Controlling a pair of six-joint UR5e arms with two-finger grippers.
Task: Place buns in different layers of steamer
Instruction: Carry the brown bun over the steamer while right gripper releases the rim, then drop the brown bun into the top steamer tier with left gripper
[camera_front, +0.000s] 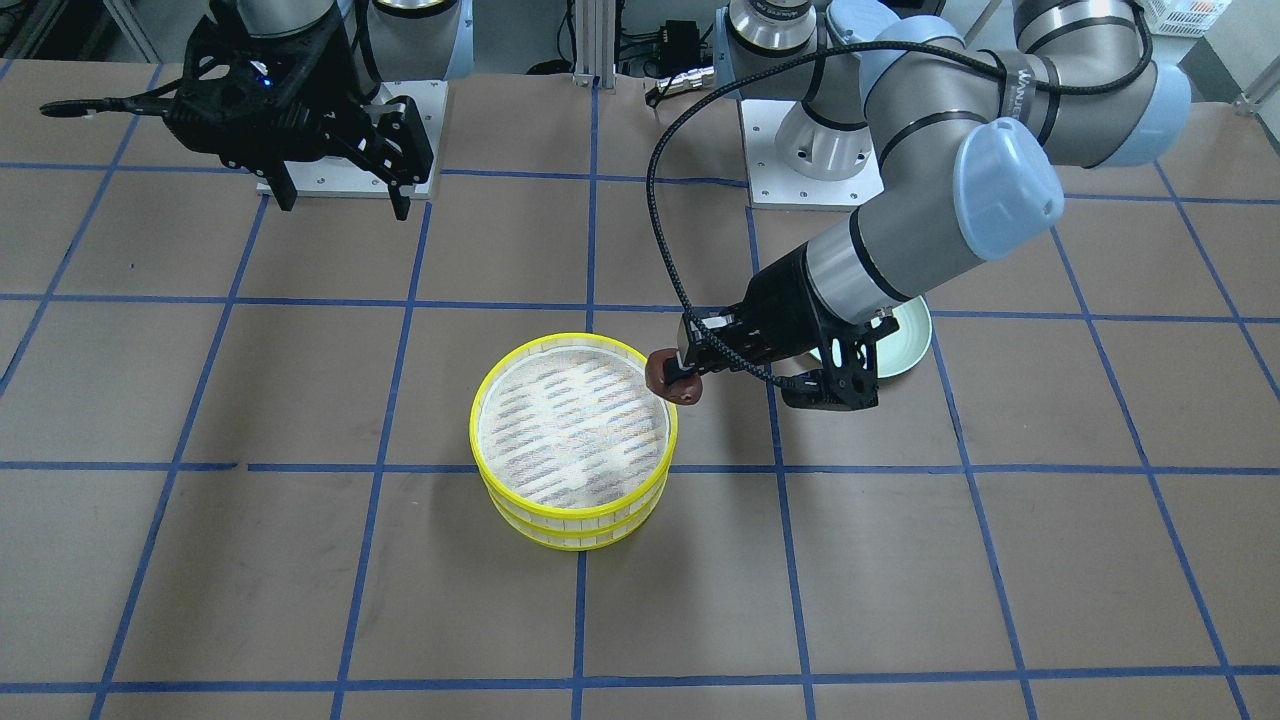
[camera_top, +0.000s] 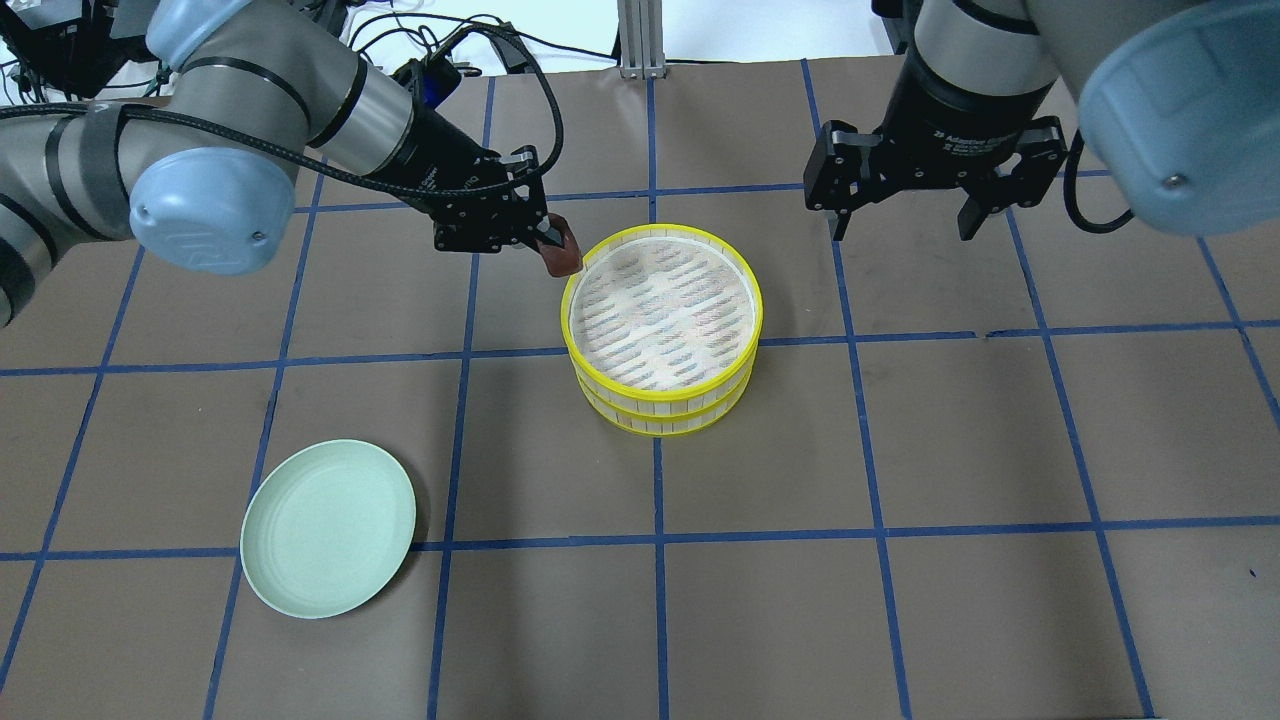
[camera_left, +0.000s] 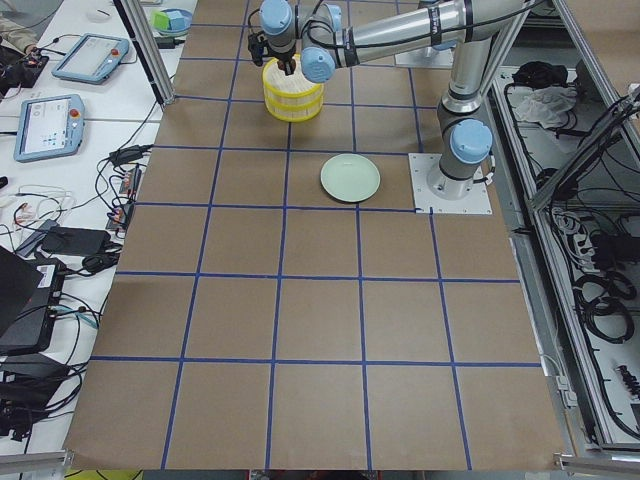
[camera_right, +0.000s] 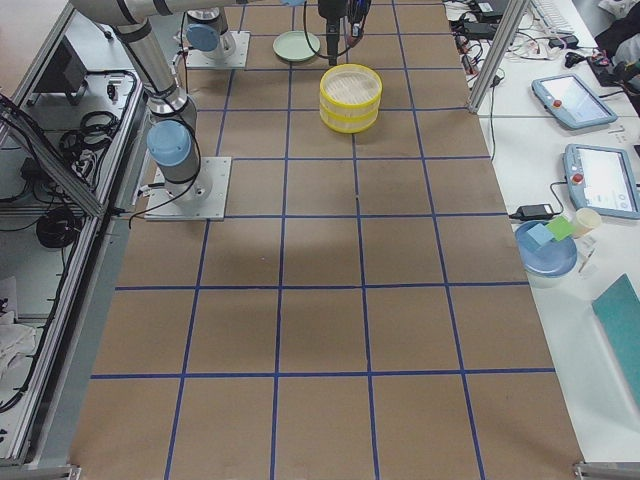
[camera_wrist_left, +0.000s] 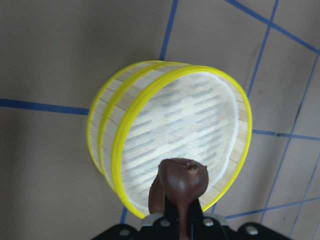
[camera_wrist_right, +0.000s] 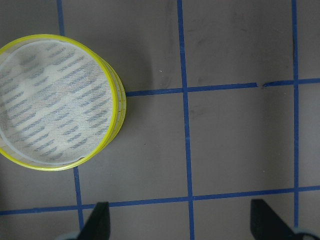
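Plate (camera_top: 328, 527), pale green, lies nearest in the ovhd view. It is at approx. 8 o'clock from the steamer and well apart from it. It rests flat on the brown table (camera_top: 900, 450), which is marked w/ a blue tape (camera_top: 660, 540) grid.

Mid-table stand the 2 steamer trays, stacked 1 on the other over a crossing of tape lines. The upper tray (camera_top: 660, 315) sits square on the lower tray (camera_top: 660, 425) w/ the yellow rims lined up, so the lower floor is hidden. The upper tray's whitish mesh floor shows across its whole width.

Just past that, at the upper tray's 10 o'clock edge, the brown bun (camera_top: 566, 260) is off the table. It is pinched btwn the fingers of the L gripper (camera_top: 552, 243). Ovhd, the bun overlaps the yellow rim from outside. The L wrist cam shows it in front of the near rim w/ the mesh beyond. Cannot tell if it touches the rim. The L arm enters from 10 o'clock, wrist tilted down toward the stack.

Farthest, the R gripper (camera_top: 902, 228) hangs above the table at approx. 2 o'clock from the stack, well apart from it, pointing down. Its 2 fingers are spread wide and grip nothing. In the R wrist cam both fingertips sit at the bottom edge, far apart, w/ the stack at 10 o'clock in that view.
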